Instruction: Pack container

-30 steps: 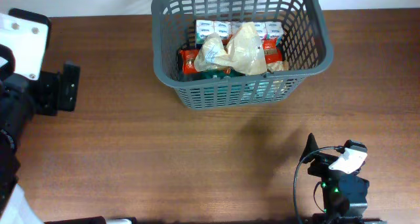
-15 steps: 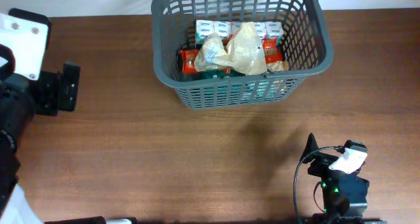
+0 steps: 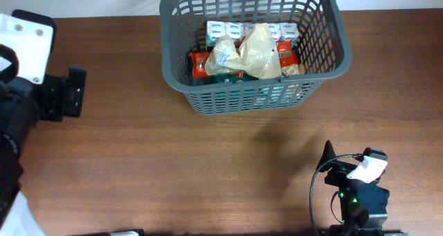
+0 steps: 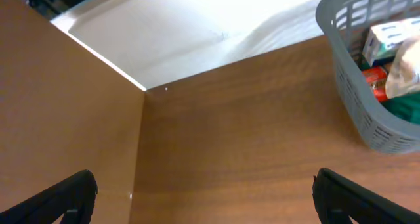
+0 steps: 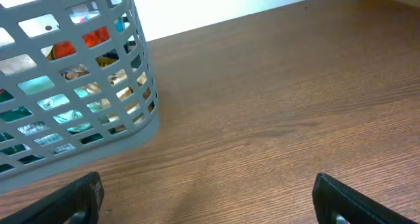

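Brown tabletop holds the grey container, full of packets, maybe snacks. Both the left gripper and the right gripper stand wide open, apart from it.

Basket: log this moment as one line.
basket: packets inside | left pincer: open, empty | right pincer: open, empty

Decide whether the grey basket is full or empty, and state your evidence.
Partly full. The basket holds white boxes, red packets and a crinkled clear bag, all lying below its rim.
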Robot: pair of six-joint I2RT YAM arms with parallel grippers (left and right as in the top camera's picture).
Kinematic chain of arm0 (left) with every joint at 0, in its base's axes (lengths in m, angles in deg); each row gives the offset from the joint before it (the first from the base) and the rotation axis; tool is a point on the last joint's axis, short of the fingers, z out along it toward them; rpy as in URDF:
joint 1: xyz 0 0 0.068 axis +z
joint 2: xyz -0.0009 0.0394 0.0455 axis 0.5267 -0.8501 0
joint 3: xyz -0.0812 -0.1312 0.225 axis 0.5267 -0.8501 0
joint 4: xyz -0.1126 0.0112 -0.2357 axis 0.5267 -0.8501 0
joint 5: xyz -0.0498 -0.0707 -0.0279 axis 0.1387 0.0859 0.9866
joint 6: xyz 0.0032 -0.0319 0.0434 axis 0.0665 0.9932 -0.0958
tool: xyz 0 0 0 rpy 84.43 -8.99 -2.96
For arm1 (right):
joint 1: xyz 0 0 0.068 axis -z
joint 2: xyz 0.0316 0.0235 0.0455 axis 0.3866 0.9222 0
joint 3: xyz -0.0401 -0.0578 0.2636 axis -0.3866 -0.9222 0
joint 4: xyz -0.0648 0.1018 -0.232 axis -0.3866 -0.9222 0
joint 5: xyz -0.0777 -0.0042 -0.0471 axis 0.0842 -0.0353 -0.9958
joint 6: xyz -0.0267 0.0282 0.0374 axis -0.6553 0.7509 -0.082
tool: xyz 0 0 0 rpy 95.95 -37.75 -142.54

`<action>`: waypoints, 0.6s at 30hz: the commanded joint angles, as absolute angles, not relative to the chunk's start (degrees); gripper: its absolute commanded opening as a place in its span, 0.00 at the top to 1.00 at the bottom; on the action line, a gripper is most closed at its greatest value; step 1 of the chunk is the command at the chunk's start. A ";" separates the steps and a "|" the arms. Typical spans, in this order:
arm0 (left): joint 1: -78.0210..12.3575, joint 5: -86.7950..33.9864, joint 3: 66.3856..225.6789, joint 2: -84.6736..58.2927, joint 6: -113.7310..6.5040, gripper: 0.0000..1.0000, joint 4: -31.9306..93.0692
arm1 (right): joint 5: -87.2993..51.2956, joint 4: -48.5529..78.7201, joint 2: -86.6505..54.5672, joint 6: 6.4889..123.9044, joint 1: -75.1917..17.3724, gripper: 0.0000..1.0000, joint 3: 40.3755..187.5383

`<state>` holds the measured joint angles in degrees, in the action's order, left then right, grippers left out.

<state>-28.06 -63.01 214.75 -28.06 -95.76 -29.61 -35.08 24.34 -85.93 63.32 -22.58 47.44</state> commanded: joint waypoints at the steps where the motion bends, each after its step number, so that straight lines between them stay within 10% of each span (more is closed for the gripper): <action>1: -27.75 -60.24 205.59 -23.69 -94.80 0.01 -23.49 | -36.18 24.56 -86.61 63.62 -23.06 0.01 46.95; 18: -28.49 -39.80 118.73 21.35 -94.80 0.01 38.84 | -36.18 24.56 -86.61 63.62 -23.06 0.01 46.95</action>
